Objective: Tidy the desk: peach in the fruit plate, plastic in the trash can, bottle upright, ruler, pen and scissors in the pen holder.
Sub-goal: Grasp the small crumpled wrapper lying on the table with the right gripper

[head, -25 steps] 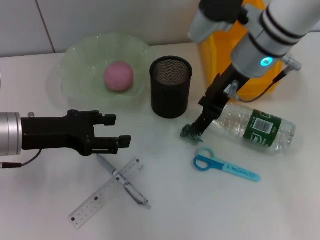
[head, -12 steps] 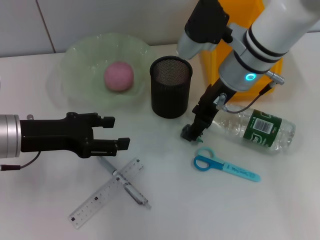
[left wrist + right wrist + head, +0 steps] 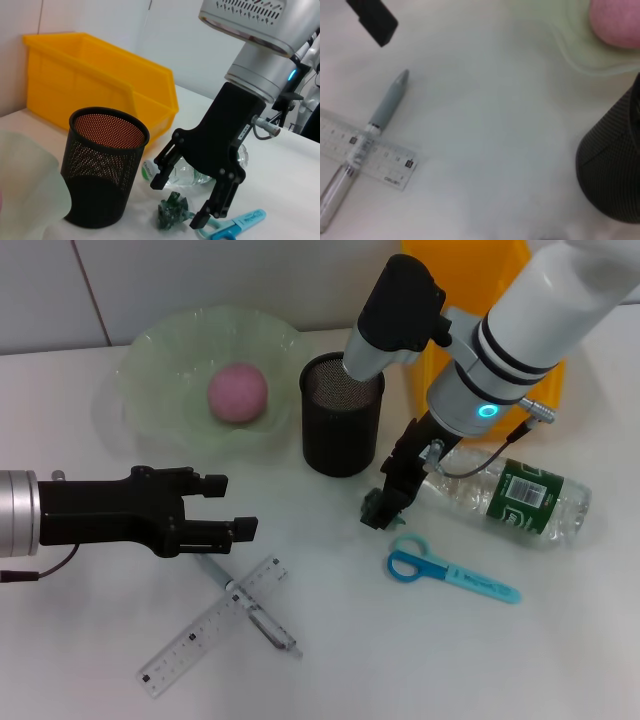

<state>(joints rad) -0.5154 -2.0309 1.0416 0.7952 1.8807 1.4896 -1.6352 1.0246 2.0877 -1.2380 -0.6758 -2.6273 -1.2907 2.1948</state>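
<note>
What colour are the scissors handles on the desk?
Blue; the scissors have bright blue loops and a lighter blue sheath, clearest in the head view.

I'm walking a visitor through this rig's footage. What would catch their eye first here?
Most striking is the right end effector, open and straddling a crumpled green plastic scrap on the desk beside the black mesh pen holder. Next is the clear bottle lying on its side just right of it, in front of the yellow bin. The left end effector hovers open above the pen and the ruler, which cross.
</note>
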